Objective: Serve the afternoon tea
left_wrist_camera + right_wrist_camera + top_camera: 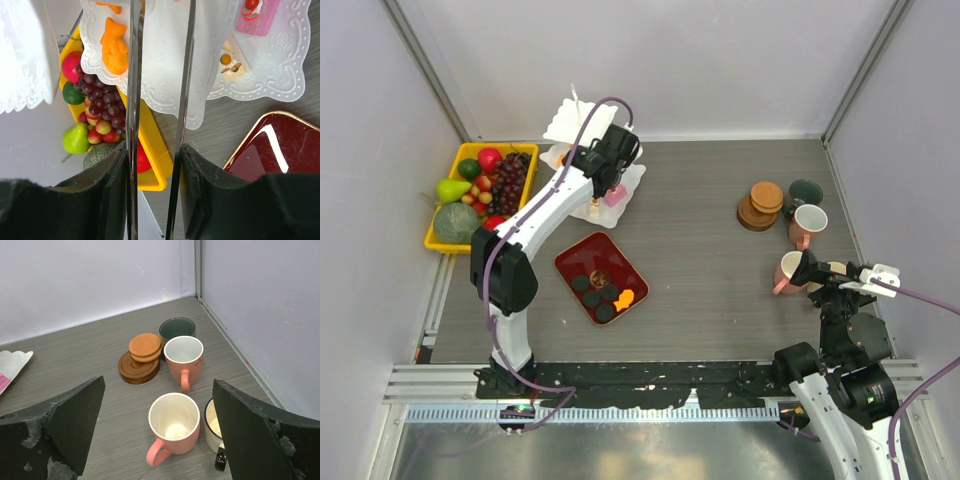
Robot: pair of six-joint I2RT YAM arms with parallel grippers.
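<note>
The left end effector (152, 165) clamps the tongs (132, 100), whose blades hang over the stand (165, 75) at the far left of the surface (710, 270), beside an orange pastry (114, 47). The right end effector (156, 390) gapes wide above the mugs (184, 356), near the coasters (145, 347).

Grey wood-grain tabletop (710, 300) enclosed on three sides by plain pale wall panels (650, 60), joined at aluminium corner posts (860, 70); slotted aluminium rail (430, 381) along the near edge; even, diffuse lighting.

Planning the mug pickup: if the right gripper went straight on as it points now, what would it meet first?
Probably the near pink mug, centred ahead of the right gripper; depth is unclear.
</note>
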